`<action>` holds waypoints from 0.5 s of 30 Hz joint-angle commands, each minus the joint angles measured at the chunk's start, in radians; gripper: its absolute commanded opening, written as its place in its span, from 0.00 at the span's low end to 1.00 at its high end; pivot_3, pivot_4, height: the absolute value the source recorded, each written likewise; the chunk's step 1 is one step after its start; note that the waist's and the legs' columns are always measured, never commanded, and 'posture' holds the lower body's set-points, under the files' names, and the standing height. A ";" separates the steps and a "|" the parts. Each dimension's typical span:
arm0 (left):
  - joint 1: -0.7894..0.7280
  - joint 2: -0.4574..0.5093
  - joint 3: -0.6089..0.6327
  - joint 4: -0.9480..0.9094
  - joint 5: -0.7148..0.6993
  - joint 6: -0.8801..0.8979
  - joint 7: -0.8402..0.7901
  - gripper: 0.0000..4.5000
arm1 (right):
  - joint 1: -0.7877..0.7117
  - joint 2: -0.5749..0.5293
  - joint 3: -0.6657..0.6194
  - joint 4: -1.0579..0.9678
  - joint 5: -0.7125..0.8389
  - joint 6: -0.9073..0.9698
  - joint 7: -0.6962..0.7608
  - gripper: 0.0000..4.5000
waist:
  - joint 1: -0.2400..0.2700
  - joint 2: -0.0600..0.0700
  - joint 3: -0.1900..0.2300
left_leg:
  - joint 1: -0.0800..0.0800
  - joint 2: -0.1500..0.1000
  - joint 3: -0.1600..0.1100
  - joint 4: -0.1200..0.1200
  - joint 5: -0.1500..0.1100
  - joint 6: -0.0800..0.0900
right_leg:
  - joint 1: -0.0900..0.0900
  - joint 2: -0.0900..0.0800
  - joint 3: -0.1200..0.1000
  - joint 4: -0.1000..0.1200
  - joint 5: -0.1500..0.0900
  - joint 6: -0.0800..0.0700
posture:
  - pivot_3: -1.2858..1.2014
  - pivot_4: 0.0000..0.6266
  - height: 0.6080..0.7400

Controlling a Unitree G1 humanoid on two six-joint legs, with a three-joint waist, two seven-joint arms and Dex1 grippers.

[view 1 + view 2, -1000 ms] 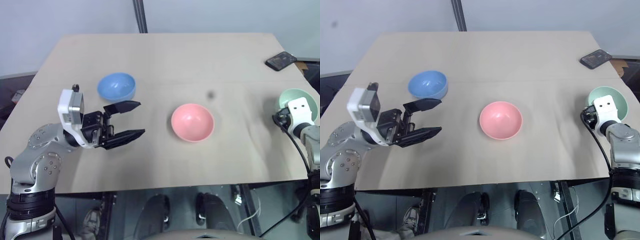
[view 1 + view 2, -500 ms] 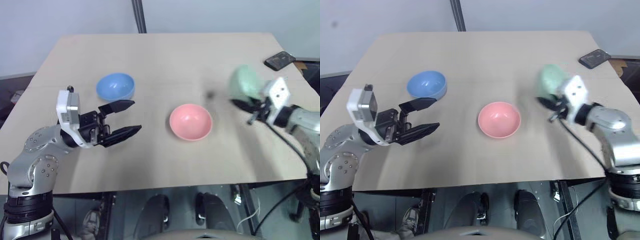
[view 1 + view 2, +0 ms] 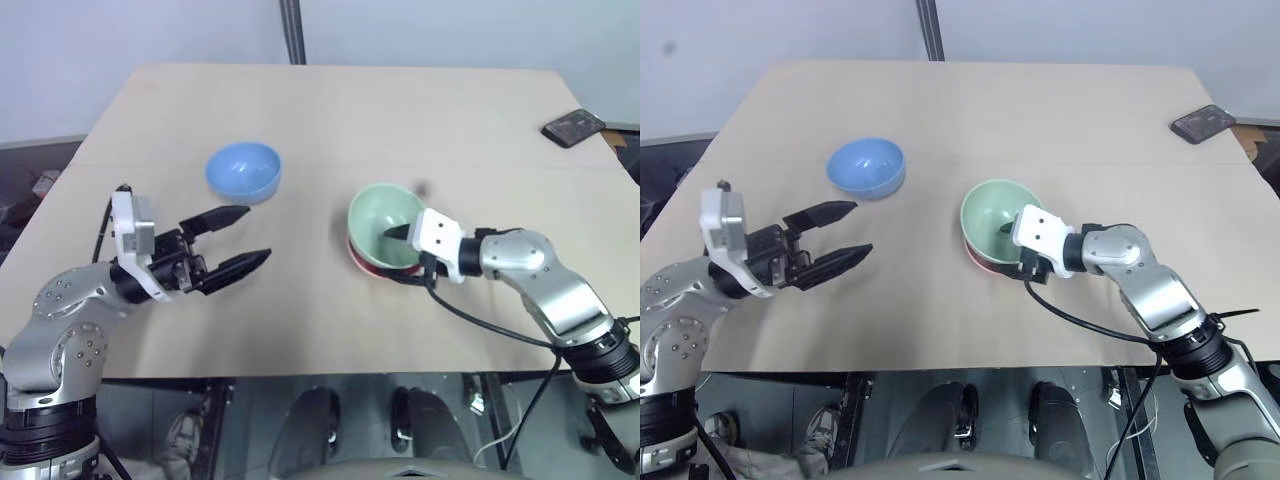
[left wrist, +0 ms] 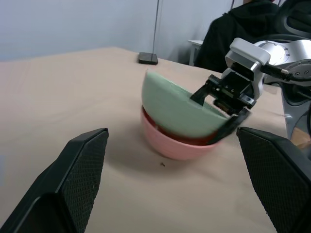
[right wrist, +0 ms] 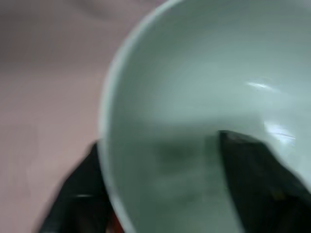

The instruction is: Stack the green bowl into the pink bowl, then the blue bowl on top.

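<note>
While seated tilted in the pink bowl point(image 4: 175, 145), the green bowl point(image 3: 385, 225) is not yet released.
Right gripper point(image 4: 221, 114) fingers straddle its rim, apart; withdrawal could drag it out. Left gripper point(image 3: 240, 240) is spread near the blue bowl point(image 3: 243, 169).

Table point(image 3: 330, 330): blue bowl point(image 3: 243, 170), pink bowl point(image 4: 175, 143), phone point(image 3: 573, 127)

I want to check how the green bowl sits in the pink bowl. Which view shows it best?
The left wrist view: from the side, the green bowl sits tilted in the pink bowl. The eye views look from above; the right wrist view gives a blurred close-up.
</note>
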 commanded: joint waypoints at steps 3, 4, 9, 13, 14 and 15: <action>-0.048 -0.007 -0.005 -0.075 0.154 0.000 0.274 1.00 | 0.028 0.003 -0.226 -0.222 0.248 0.131 0.006 0.97 | 0.002 0.000 0.000 | 0.000 0.000 -0.001 0.000 0.000 0.000 | 0.000 0.000 0.000 0.000 0.000 0.000 | 0.52 0.24 1.00; -0.066 0.004 -0.025 -0.080 0.216 0.008 0.336 1.00 | 0.029 -0.001 -0.264 -0.250 0.297 0.162 0.002 0.97 | 0.004 -0.001 0.000 | 0.000 0.000 -0.001 0.000 0.000 0.000 | 0.000 0.000 0.000 0.000 0.000 0.000 | 0.52 0.24 1.00; -0.219 0.071 -0.163 -0.037 0.465 0.179 0.589 1.00 | 0.029 0.017 -0.377 -0.296 0.397 0.220 -0.076 0.97 | 0.005 -0.002 -0.001 | 0.000 0.000 -0.002 0.000 0.000 0.000 | 0.002 0.000 -0.002 0.000 0.000 0.000 | 0.52 0.24 1.00; -0.354 0.168 -0.379 0.057 0.632 0.246 0.550 1.00 | 0.019 0.029 -0.376 -0.286 0.385 0.198 -0.115 0.97 | 0.002 -0.003 -0.001 | 0.000 -0.001 -0.001 0.000 0.000 0.000 | 0.001 0.000 -0.001 0.002 0.000 0.000 | 0.52 0.24 1.00; -0.394 0.158 -0.415 0.088 0.661 0.252 0.558 1.00 | 0.018 0.032 -0.376 -0.280 0.381 0.188 -0.120 0.97 | 0.001 -0.003 -0.001 | 0.000 -0.001 -0.001 -0.001 0.000 0.000 | 0.000 0.000 -0.001 0.002 0.000 0.000 | 0.52 0.24 1.00; -0.421 0.148 -0.435 0.110 0.681 0.257 0.564 1.00 | 0.017 0.033 -0.374 -0.276 0.379 0.181 -0.123 0.97 | 0.001 -0.003 -0.001 | 0.000 -0.001 0.000 -0.001 0.000 0.000 | 0.000 0.000 0.000 0.002 0.000 0.000 | 0.52 0.24 1.00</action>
